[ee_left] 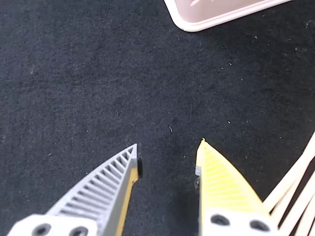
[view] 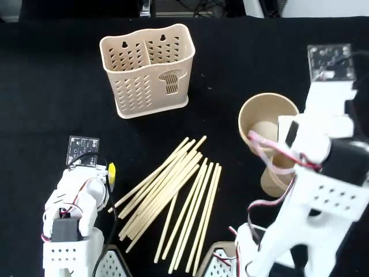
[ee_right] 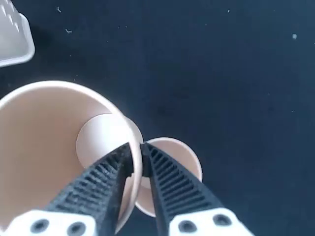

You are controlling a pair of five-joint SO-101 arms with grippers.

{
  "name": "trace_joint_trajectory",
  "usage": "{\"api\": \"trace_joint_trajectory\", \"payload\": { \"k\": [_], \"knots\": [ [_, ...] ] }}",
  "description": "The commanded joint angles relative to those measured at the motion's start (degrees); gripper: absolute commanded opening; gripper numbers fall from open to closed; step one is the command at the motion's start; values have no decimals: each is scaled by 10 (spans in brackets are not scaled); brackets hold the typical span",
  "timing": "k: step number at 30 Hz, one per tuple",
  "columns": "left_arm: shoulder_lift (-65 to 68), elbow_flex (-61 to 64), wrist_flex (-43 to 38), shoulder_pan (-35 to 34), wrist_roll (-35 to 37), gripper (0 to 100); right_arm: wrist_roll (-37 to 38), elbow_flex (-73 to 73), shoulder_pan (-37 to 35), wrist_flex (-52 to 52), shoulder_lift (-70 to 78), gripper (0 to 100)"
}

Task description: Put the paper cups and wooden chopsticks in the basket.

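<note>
Basket: a beige perforated plastic basket (view: 144, 86) with two compartments stands upright on the black table cloth (view: 52, 86). From where I stand, nothing shows inside it.

Wooden chopsticks: a loose fan of pale wooden chopsticks (view: 173, 202) lies flat on the cloth in front of the basket, on the arms' side and well apart from it. They overlap one another and mostly run slantwise.

Held cup: a tan paper cup (view: 256, 112) sits mouth up, off to the right-arm side of the basket and a little nearer the arms. You can see straight down to its round bottom in the right wrist view (ee_right: 44, 137).

Second cup: another tan paper cup (view: 272, 183) is farther from the basket, right against the first one and partly under the arm. I cannot tell whether it stands or lies (ee_right: 174, 164).

Right gripper: the right gripper (ee_right: 137, 145) is clenched on the held cup's wall — one black finger inside the mouth, the other outside, the rim pinched between them.

Left gripper: the left gripper (ee_left: 167, 147) is spread apart and grasps nothing, its grey and yellow fingers pointing at bare cloth. It hangs in front of the basket, nearer the arms. In the left wrist view the basket's bottom corner (ee_left: 221, 12) shows ahead of it, and the ends of the chopsticks (ee_left: 295, 191) lie just beside its yellow finger (view: 111, 171).
</note>
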Motion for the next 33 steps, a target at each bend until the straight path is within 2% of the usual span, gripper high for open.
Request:
{"api": "trace_joint_trajectory", "payload": {
  "k": [1,9,17,22,28,33],
  "knots": [
    [-6,2,-11,-2,-2,202,-7,-107,32,16,20,11],
    [-6,3,-11,-2,-2,202,-5,-54,120,16,19,11],
    [-6,3,-11,-2,-2,202,-4,48,149,16,17,11],
    [-6,3,-11,-2,-2,202,34,85,186,13,17,11],
    [-6,3,-11,-2,-2,202,58,158,238,-50,17,11],
    [-6,4,-11,-2,-2,202,67,233,244,-109,17,11]
  ]
}}
